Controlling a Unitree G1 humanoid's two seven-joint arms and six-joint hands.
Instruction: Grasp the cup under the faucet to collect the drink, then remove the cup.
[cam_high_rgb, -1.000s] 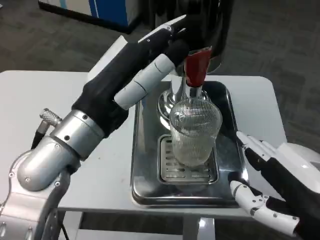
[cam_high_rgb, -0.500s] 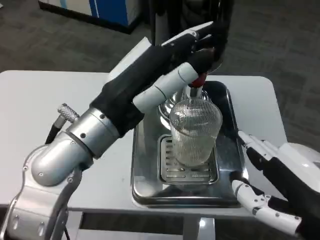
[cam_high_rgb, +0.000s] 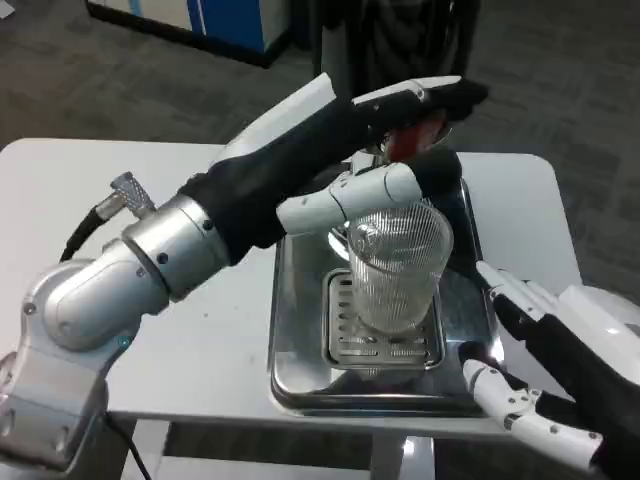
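Note:
A clear ribbed cup (cam_high_rgb: 397, 265) stands upright on the grate of the steel drip tray (cam_high_rgb: 292, 340), below the faucet. The faucet's red lever (cam_high_rgb: 410, 143) shows just above the cup. My left hand (cam_high_rgb: 385, 135) reaches across from the left; its long fingers lie stretched over the lever and its thumb runs in front of the cup's rim. Whether the fingers press on the lever is hidden. My right hand (cam_high_rgb: 545, 375) waits open at the tray's right front corner, a short way from the cup and touching nothing.
The dark dispenser body (cam_high_rgb: 400, 40) rises behind the tray. The white table (cam_high_rgb: 130, 200) ends close to my right hand at the front and right. My left forearm (cam_high_rgb: 150, 265) slants over the table's left half.
My left hand has moved right and forward, from beside the red lever to covering it, with the thumb now across the cup's rim. Cup and right hand have stayed put.

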